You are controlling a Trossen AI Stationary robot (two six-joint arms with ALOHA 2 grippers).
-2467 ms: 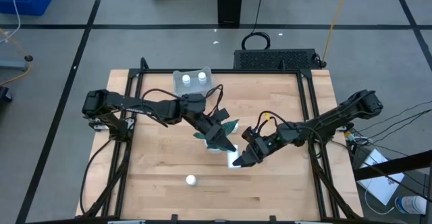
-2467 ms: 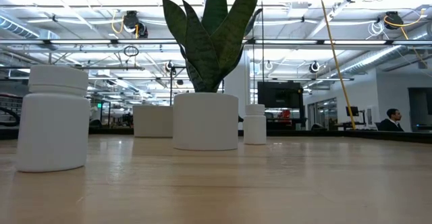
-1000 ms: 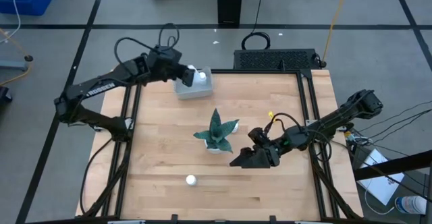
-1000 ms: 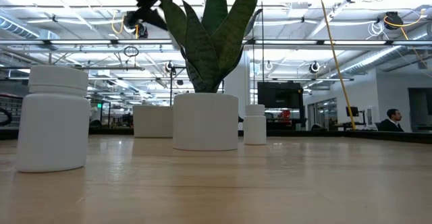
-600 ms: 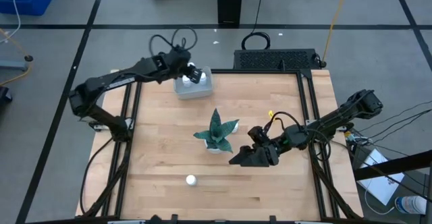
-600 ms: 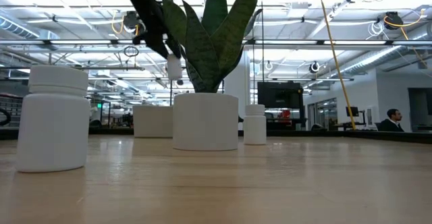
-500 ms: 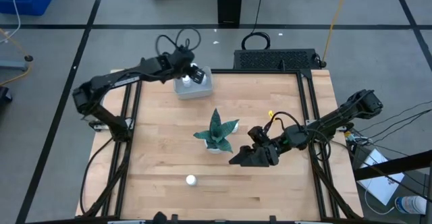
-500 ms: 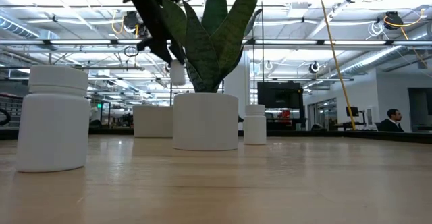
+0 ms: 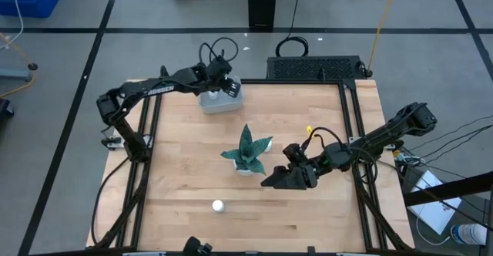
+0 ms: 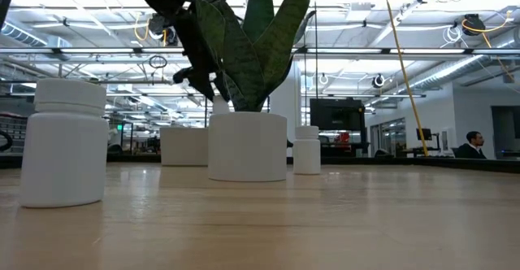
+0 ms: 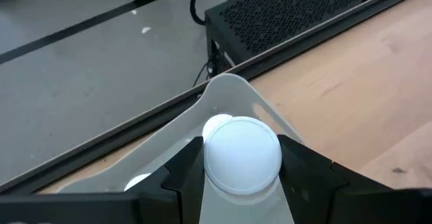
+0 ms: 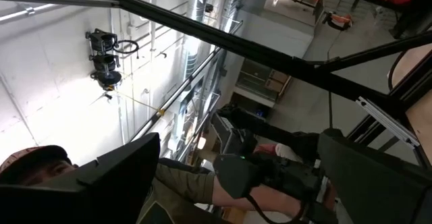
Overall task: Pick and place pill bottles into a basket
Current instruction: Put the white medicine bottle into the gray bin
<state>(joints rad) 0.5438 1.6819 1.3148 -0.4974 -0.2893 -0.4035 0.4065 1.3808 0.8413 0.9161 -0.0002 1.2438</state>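
Left hand point(image 11: 239, 177) clamped on a pill bottle point(image 11: 241, 153) right above the basket point(image 11: 233, 92), so I'd lower it square before letting go.

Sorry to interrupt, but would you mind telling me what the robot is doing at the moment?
It is collecting pill bottles into the basket at the table's far edge. The left tool holds one bottle over the basket, not yet released. The right tool rests open beside the plant. One loose bottle stands on the table's near side.
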